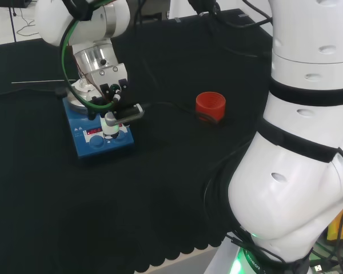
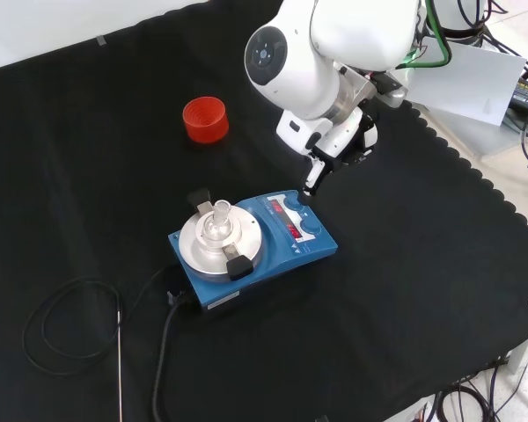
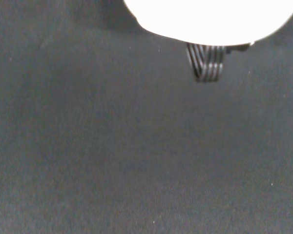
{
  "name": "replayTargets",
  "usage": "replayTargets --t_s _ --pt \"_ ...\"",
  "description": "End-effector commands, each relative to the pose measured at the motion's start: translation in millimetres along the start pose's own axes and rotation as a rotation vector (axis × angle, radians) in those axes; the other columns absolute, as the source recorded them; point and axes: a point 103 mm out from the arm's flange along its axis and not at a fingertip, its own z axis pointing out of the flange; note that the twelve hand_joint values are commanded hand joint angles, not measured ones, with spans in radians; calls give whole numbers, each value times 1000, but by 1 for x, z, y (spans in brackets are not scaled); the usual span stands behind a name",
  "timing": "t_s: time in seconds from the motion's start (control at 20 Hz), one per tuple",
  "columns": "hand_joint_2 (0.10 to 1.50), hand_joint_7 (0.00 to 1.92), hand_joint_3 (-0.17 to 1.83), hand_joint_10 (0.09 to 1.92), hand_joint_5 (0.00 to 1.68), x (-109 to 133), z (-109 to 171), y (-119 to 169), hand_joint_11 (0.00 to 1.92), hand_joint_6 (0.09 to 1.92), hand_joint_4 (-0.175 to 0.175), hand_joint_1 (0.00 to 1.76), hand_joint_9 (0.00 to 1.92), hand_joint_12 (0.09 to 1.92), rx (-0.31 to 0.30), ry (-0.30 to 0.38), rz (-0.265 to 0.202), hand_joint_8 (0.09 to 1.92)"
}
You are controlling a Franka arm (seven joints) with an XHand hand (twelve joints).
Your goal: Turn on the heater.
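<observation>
The heater (image 2: 273, 257) is a blue box with a round silver plate (image 2: 194, 249) and a front panel with a red display (image 2: 292, 229) and blue knobs. A small clear glass vessel (image 2: 217, 223) stands on the plate. In the front view the hand (image 2: 339, 141) hangs over the panel's far end, with one straight finger (image 2: 311, 178) pointing down at it. In the head view the hand (image 1: 115, 108) is above the heater (image 1: 86, 145), and a white fingertip (image 1: 110, 123) hovers above the panel between the knobs. In the wrist view a blurred white part of the hand (image 3: 215, 19) shows above black cloth.
A red ribbed ring (image 2: 205, 119) stands on the cloth beyond the heater, to its right in the head view (image 1: 210, 105). A black cable (image 2: 62, 321) and a thin metal probe (image 2: 120, 360) lie beside the heater. The cloth's scalloped edge (image 2: 493, 189) runs along the front view's right.
</observation>
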Motion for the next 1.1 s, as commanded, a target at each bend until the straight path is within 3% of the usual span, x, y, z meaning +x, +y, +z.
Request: replayTargets --t_s 0.05,0.4,1.1 --pt "549 1549 1153 1526 282 3 8 4 1165 87 -41 1423 1668 1231 53 -5 -19 1703" --pt "545 1552 1162 1538 290 9 14 10 1162 87 -39 1426 1667 1239 103 -14 -31 1706" --pt "538 1562 1178 1547 295 6 18 19 1163 87 -38 1432 1675 1246 198 -24 -11 1703"
